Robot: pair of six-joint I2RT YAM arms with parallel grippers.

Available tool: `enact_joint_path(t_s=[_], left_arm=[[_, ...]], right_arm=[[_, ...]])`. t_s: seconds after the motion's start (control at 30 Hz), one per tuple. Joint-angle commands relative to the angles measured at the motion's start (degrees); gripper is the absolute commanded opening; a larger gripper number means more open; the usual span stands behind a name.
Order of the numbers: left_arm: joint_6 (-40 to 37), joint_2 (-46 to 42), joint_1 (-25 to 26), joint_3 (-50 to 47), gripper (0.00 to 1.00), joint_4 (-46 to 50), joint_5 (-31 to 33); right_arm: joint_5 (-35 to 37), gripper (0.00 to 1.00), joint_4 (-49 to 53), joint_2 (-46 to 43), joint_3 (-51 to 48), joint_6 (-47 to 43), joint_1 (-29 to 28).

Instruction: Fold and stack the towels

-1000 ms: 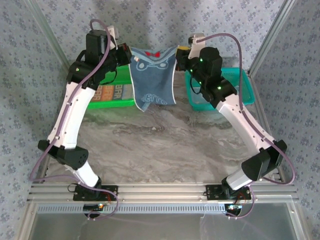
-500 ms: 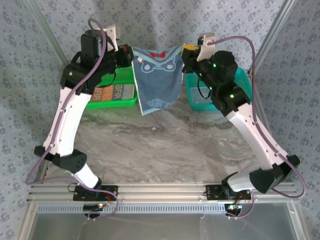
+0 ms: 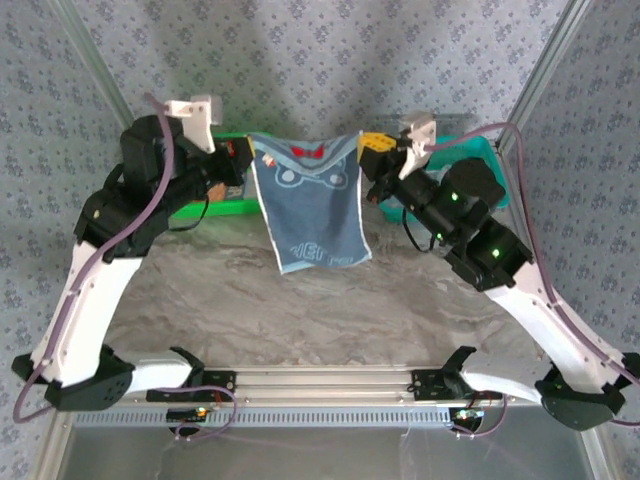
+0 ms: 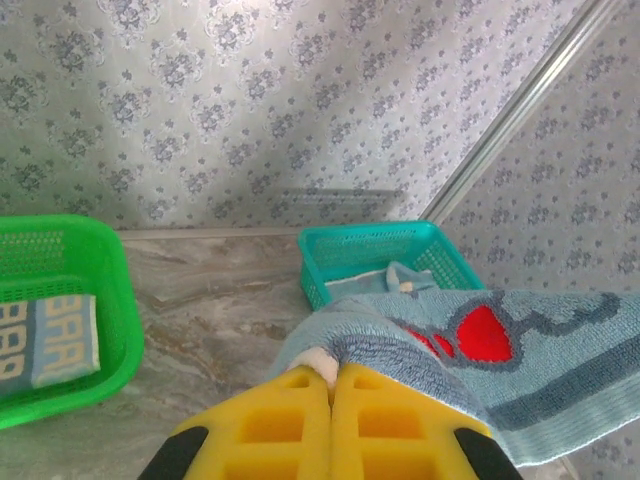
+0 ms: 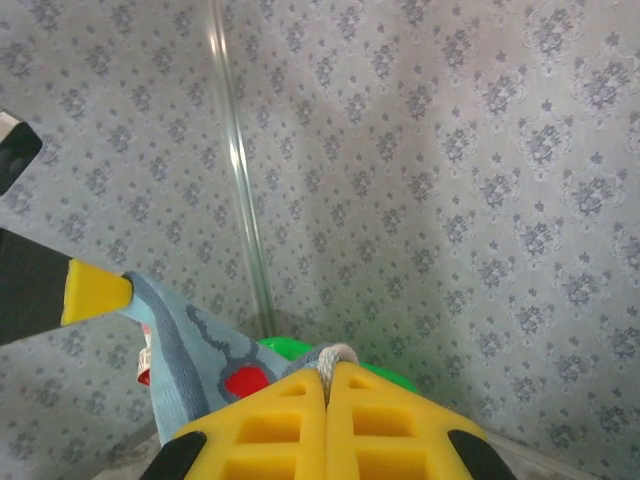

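A light blue towel with a cartoon face (image 3: 312,205) hangs spread in the air between both arms, its lower edge loose above the marble table. My left gripper (image 3: 247,152) is shut on its upper left corner, my right gripper (image 3: 366,146) shut on its upper right corner. In the left wrist view the yellow fingers (image 4: 300,420) pinch the towel (image 4: 520,350) beside a red bow. In the right wrist view the yellow fingers (image 5: 290,430) pinch a towel corner (image 5: 200,340). A striped towel with block letters (image 4: 45,335) lies in the green basket (image 4: 110,290). Another pale blue towel (image 4: 385,280) lies in the teal basket (image 4: 330,250).
The green basket (image 3: 215,208) stands at the back left behind the left arm. The teal basket (image 3: 480,150) stands at the back right behind the right arm. Patterned walls close the back and sides. The marble tabletop (image 3: 300,310) spreads below the hanging towel.
Both arms have drawn back toward the near edge and lifted, carrying the cartoon-face towel forward. It now hangs wider and farther from the baskets.
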State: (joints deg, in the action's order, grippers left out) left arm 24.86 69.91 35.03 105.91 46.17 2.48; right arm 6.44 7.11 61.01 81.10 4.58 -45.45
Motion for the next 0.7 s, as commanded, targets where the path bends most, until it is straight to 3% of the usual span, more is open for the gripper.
enact_joint_path(t_s=[0.0, 0.17, 0.33, 0.4, 0.5, 0.57, 0.67], left_arm=[[-1.75, -5.37, 2.14, -3.19, 0.0, -2.71, 2.02], [-0.31, -10.75, 5.2, -6.71, 0.0, -0.74, 3.19], [-0.48, -10.66, 5.41, -7.38, 0.0, 2.21, 5.83], [-1.23, -8.11, 5.04, -7.08, 0.0, 3.02, 7.27], [-1.51, -2.59, 2.61, -6.16, 0.0, 3.03, 4.64], [-0.81, 1.16, -0.74, -6.47, 0.0, 0.96, -0.5], [-0.28, 6.93, -5.39, -6.34, 0.0, -3.1, -6.07]], right_arm=[[5.57, 0.0, 0.59, -4.2, -2.32, -2.62, -4.55], [11.16, 0.0, 3.26, -6.84, -3.21, -1.99, -11.61], [13.29, 0.0, 6.37, -6.26, -3.44, 1.05, -11.87], [13.26, 0.0, 7.41, -4.66, -3.32, 1.5, -8.84], [4.61, 0.0, 8.1, -2.23, -3.69, 7.86, 1.24], [-2.92, 0.0, 6.79, 0.37, -4.44, 12.74, 9.26], [-8.02, 0.0, 3.27, 4.71, -5.37, 14.61, 14.93]])
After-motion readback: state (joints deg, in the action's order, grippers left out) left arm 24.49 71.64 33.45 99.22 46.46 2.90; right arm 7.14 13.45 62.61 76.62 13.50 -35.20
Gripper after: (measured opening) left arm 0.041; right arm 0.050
